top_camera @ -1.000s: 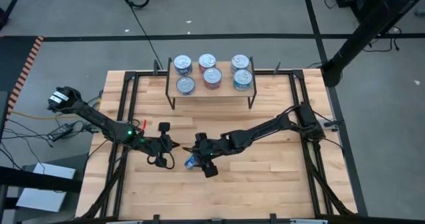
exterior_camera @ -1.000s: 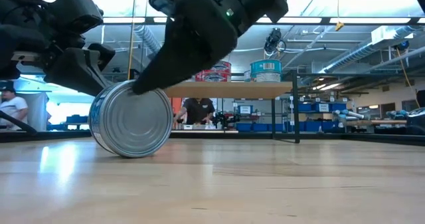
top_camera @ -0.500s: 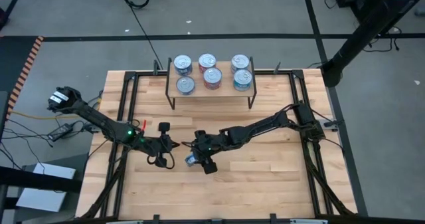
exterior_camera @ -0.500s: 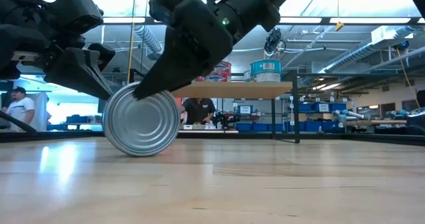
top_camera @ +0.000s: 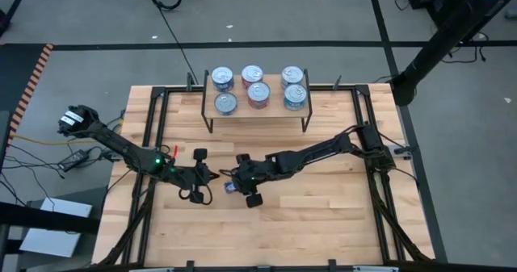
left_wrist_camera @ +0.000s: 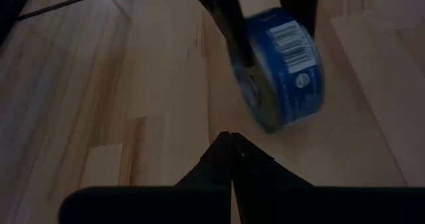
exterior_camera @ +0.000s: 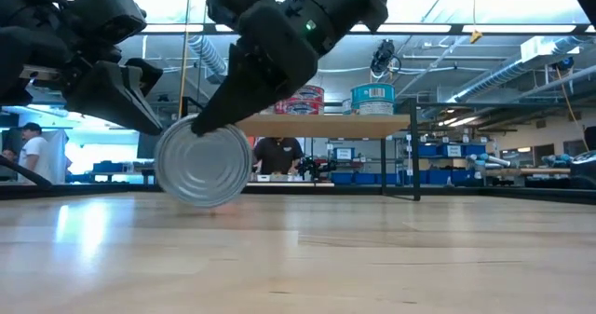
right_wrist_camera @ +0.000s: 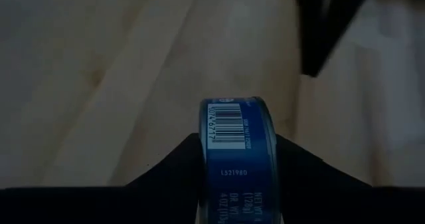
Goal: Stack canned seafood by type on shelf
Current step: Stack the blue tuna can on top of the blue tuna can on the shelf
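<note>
1. High view: a slatted wooden table (top_camera: 323, 215) fills the middle of the picture. The shelf (top_camera: 258, 102), a small rack with a pale plank top on thin black legs, stands at the table's far edge. Six tins (top_camera: 258, 87) sit on the shelf in two rows, with blue labels at one end, red in the middle and teal at the other end. Well in front of the shelf, near the table's middle, the right gripper (top_camera: 235, 185) is around a blue tin (top_camera: 231, 188) lying on its edge. The left gripper (top_camera: 212, 178) hangs just beside that tin, on the side away from the right arm.

2. Low view: the blue tin (exterior_camera: 203, 161) stands on its rim on the table (exterior_camera: 372, 258), its shiny ringed end facing the camera. The right gripper (exterior_camera: 219, 118) comes down from above, with one dark finger (exterior_camera: 237, 95) lying across the tin's upper edge. The left gripper (exterior_camera: 149, 118) is just beside the tin. The shelf (exterior_camera: 321, 125) shows far behind the tin, with tins (exterior_camera: 374, 98) on top. People stand in the room beyond.

3. Left wrist view: the left gripper (left_wrist_camera: 230, 144) has its two fingers pressed together, holding nothing. The blue tin (left_wrist_camera: 285, 68) lies on its edge just beyond it, barcode showing, with a finger (left_wrist_camera: 229, 24) of the other arm against it.

4. Right wrist view: the blue tin (right_wrist_camera: 238, 154) sits edge-on between the right gripper's (right_wrist_camera: 236, 184) two dark fingers (right_wrist_camera: 169, 167), which lie against both flat ends, clasping it.
</note>
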Controlling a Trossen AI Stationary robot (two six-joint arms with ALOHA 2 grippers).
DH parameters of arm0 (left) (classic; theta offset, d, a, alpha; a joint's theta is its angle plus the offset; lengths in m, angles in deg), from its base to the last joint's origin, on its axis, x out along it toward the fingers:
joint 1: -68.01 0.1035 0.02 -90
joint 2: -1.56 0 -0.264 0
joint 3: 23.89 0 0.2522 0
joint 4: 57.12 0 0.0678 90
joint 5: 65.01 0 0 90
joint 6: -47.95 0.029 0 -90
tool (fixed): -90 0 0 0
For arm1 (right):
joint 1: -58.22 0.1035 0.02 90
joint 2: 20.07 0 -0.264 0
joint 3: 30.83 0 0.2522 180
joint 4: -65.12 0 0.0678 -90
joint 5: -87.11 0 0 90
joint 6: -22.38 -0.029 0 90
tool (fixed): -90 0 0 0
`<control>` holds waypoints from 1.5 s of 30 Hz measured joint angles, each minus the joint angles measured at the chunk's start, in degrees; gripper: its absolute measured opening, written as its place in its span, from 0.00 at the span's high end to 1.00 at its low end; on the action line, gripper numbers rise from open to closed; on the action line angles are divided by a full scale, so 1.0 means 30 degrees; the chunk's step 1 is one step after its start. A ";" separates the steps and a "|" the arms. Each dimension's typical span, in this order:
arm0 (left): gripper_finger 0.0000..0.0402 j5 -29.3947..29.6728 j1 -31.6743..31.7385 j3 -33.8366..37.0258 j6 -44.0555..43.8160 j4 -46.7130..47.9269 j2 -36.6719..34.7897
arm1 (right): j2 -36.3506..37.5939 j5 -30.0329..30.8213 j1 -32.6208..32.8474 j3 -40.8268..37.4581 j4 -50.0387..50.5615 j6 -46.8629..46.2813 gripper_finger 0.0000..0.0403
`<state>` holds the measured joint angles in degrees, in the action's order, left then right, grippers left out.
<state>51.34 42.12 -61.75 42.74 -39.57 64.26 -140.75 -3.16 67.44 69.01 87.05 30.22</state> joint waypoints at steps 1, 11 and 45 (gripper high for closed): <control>0.99 0.0007 0.0000 0.0001 0.0000 0.0000 0.0000 | 0.0000 0.0519 0.0079 0.0226 0.0404 0.0173 0.62; 0.96 0.1865 0.0000 0.0008 0.0168 -0.1320 -0.0007 | 0.0184 1.1182 0.1984 0.1937 0.3474 0.3474 0.62; 0.94 -0.0540 -0.1705 0.4459 0.1166 -1.1799 -0.0015 | 0.0270 1.3994 -0.4750 0.1960 -0.8011 1.7674 0.61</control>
<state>49.72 37.01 -48.37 46.23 -74.97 64.22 -139.94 38.82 53.19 74.89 63.02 83.24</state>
